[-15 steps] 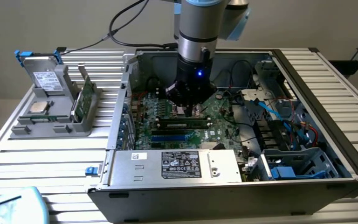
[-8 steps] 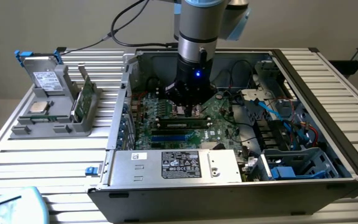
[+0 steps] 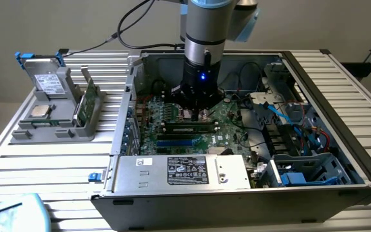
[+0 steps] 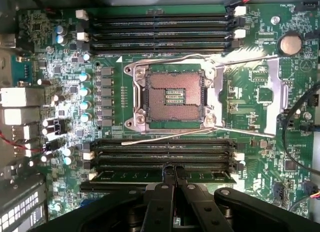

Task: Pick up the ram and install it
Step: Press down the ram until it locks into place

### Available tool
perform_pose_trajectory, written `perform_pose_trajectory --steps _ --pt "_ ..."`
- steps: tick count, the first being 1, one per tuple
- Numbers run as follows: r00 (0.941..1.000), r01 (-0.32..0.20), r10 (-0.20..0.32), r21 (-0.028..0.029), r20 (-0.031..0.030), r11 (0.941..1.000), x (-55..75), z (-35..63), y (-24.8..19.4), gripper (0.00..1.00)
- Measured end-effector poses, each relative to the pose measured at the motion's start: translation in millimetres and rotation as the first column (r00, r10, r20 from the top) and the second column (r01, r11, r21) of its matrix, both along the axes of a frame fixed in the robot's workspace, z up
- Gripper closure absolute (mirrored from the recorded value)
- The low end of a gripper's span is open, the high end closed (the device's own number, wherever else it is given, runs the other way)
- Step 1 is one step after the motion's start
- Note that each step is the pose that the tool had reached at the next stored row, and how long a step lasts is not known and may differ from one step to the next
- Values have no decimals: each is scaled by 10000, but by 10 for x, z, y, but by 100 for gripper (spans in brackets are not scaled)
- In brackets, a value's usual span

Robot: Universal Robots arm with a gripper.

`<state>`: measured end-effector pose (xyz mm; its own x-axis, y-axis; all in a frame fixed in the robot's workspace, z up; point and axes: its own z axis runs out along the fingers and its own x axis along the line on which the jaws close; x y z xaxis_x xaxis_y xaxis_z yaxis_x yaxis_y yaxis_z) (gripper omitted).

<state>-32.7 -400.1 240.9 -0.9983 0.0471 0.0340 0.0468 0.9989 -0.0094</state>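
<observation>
I am looking down into the open case (image 3: 359,159) with the gripper (image 3: 195,115) hanging low over the motherboard (image 3: 231,121), and I am seeing the jaws pressed together, tips meeting, in the wrist view (image 4: 173,173). They are gripping nothing that I can make out; the closed tips are resting right at the top edge of the ram (image 4: 150,176), or a hair above it, and I cannot tell which.

The ram is lying in a slot just beside the CPU socket (image 4: 172,95), on the side of the socket nearer the power supply (image 3: 185,171). Its long axis is running parallel to the empty slots (image 4: 160,154) between it and the socket, and along the line of the jaws. The jaws are sitting directly over the stick's middle, so the relation that matters is straight down. Whether the stick is fully seated I cannot judge; the end latches are too small to read.

The socket itself is standing open, bare pins showing. Away from the case, on the slatted tabletop (image 3: 44,164), a grey holder (image 3: 56,121) is carrying a drive, a silver chip (image 3: 40,111) and another green stick (image 3: 89,99). Room around the jaws is tight, with cables (image 3: 289,121) running beyond the socket
</observation>
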Motion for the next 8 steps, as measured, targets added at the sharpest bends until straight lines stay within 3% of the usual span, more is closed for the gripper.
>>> perform_pose_trajectory --steps 2,8 --pt "9997 234 -234 0 2 9997 0 -1 0 89" --pt "9997 249 -249 -1 2 9997 -1 -1 0 89"
